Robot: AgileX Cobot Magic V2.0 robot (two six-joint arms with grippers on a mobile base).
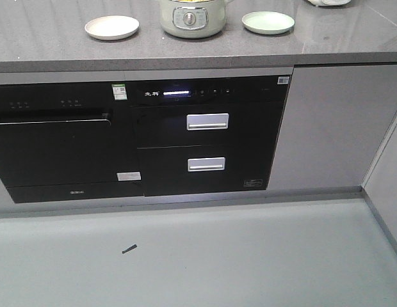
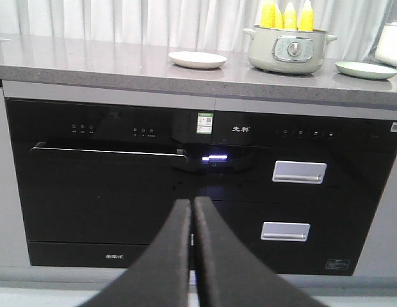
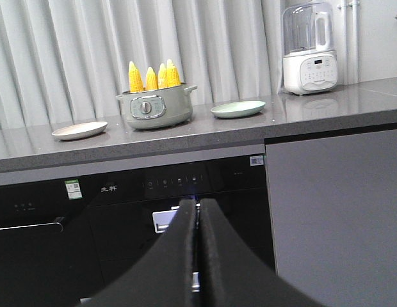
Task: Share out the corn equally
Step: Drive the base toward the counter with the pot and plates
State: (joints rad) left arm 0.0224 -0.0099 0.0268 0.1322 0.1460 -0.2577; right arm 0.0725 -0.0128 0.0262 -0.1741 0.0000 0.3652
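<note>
**Four cobs upright in the pot, both grippers shut and empty**

The corn (image 3: pixel 153 78) stands on end in the pot (image 3: pixel 153 110), four yellow cobs packed side by side, pointed tips up and well clear of the rim. The pot is round, pale green and glossy, with a dial on its front and small side handles. It sits on a speckled grey stone counter (image 3: pixel 326 109). Left of the pot lies a shallow white plate (image 3: pixel 79 130); right of it lies a shallow green plate (image 3: pixel 237 109). Both are bare.

The left gripper (image 2: pixel 191 203) and right gripper (image 3: pixel 197 203) hang well below the pot, facing the dark cabinet fronts. Each has its black tapered jaws pressed together on nothing.

A cob should be stiff and fairly heavy, with bumpy kernels that may be wet and slick. It tapers, so a pinch at the tip would likely slide off. The better hold looks to be across the thicker exposed part just above the pot's rim, lifting straight up so the neighbouring cobs are not dragged.
</note>
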